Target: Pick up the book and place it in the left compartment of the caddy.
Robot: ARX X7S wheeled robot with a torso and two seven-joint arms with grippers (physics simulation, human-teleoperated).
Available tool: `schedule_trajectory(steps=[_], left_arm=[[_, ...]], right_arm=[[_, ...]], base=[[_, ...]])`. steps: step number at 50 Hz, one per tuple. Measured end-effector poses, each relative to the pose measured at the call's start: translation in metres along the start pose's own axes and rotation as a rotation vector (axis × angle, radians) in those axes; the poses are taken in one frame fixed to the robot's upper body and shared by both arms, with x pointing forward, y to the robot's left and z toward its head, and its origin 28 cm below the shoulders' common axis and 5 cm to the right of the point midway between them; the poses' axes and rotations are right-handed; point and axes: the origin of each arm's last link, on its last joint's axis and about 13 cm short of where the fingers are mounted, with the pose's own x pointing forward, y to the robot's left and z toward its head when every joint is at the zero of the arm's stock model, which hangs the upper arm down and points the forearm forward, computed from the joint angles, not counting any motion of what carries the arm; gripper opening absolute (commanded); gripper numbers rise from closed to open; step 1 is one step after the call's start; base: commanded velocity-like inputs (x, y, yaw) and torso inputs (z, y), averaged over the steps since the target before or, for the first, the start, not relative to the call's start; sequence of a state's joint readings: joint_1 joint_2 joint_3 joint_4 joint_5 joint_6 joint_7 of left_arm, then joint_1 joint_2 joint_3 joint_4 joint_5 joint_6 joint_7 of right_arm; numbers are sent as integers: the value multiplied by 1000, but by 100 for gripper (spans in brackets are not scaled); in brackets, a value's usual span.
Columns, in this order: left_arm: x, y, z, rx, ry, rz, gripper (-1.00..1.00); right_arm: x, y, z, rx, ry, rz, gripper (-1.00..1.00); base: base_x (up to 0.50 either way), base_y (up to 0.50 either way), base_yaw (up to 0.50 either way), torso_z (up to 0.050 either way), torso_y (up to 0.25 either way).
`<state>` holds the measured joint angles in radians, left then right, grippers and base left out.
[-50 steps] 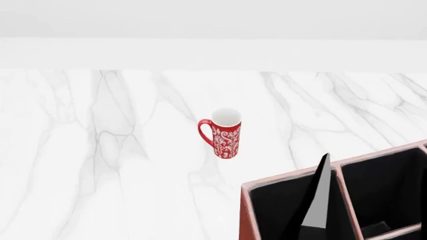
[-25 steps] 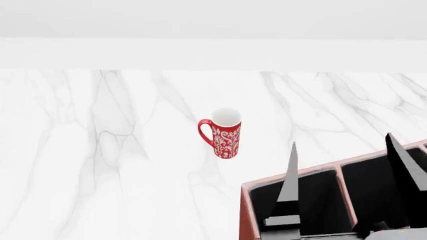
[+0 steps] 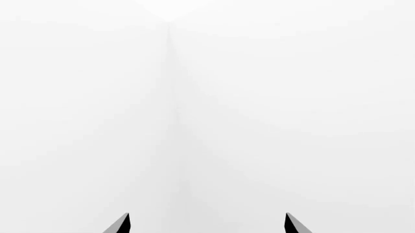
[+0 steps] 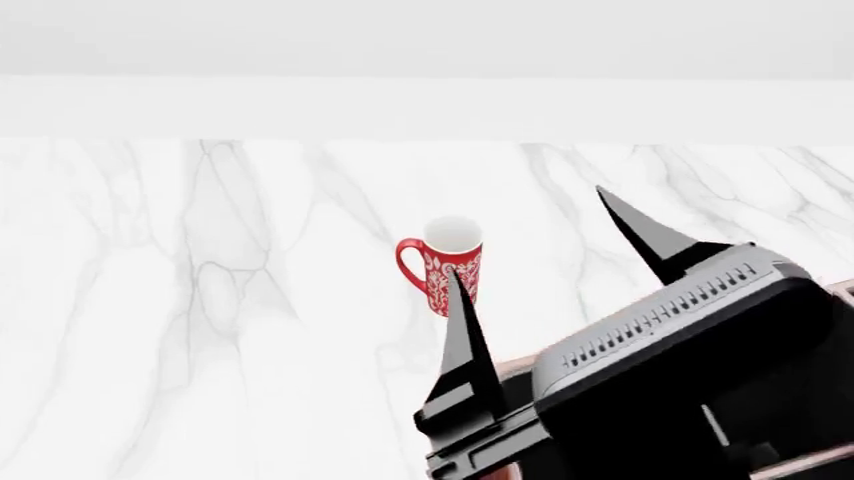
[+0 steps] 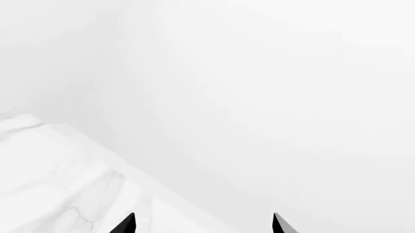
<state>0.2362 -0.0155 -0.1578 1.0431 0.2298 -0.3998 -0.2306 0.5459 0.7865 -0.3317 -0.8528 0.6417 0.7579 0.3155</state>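
Observation:
My right gripper (image 4: 525, 228) is raised close to the head camera, open, with nothing between its two black fingers (image 4: 463, 340). It covers most of the caddy; only bits of the pale rim (image 4: 807, 461) show at the lower right. The book is hidden or out of view, and so is the left compartment. In the right wrist view the right gripper (image 5: 203, 223) shows only its spread fingertips, over a white wall and a corner of the marble table (image 5: 58, 184). In the left wrist view the left gripper (image 3: 207, 223) is open against blank white.
A red patterned mug (image 4: 454, 240) stands upright mid-table, just behind the tip of one right finger in the head view. The white marble table (image 4: 200, 330) stretches to the left and back, ending at a white wall.
The right gripper has come further into view above the caddy, staying open. It now blocks the view of the caddy. The mug has not moved.

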Motion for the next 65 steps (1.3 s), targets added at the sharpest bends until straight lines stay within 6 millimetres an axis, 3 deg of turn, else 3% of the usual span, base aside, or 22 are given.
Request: schedule_trajectory(steps=[21, 48, 65], left_arm=[[0, 0, 0, 1, 5, 1, 100], [0, 0, -1, 2, 9, 3, 100], [0, 1, -1, 0, 10, 4, 100]], right_arm=[[36, -6, -9, -70, 40, 372, 100], [54, 7, -22, 47, 114, 671, 100], [53, 24, -25, 65, 131, 782, 100]], base=[[0, 0, 0, 0, 0], [0, 0, 0, 0, 0], [0, 0, 0, 0, 0]])
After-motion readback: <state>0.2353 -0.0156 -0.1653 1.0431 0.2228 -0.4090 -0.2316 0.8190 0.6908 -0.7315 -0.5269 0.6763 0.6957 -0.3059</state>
